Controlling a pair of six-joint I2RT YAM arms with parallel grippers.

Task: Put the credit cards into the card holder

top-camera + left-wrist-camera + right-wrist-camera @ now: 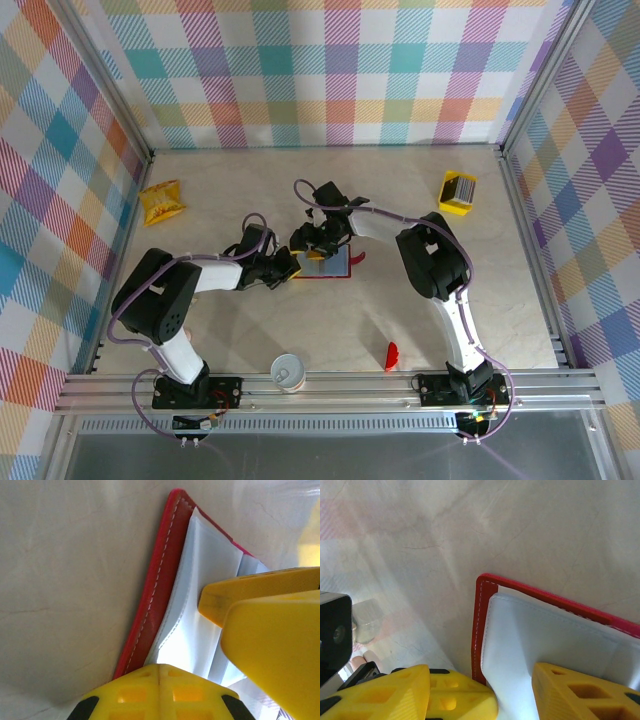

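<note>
While the dark-red folding card holder [338,266] lies open mid-table, the left gripper [159,675] sits closed at its stitched edge. The right gripper [318,247] stands parted over its clear pocket. The yellow, striped stack of credit cards [457,192] lies well apart.

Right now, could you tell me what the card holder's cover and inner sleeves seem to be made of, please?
Card holder cover: probably red leather or imitation, matte, with pale stitching along its edge. Inner sleeves: seemingly soft translucent plastic, glossy, catching glare.

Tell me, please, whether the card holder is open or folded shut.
Open: the card holder lies spread, pale inner sleeves showing inside its red edge.
</note>
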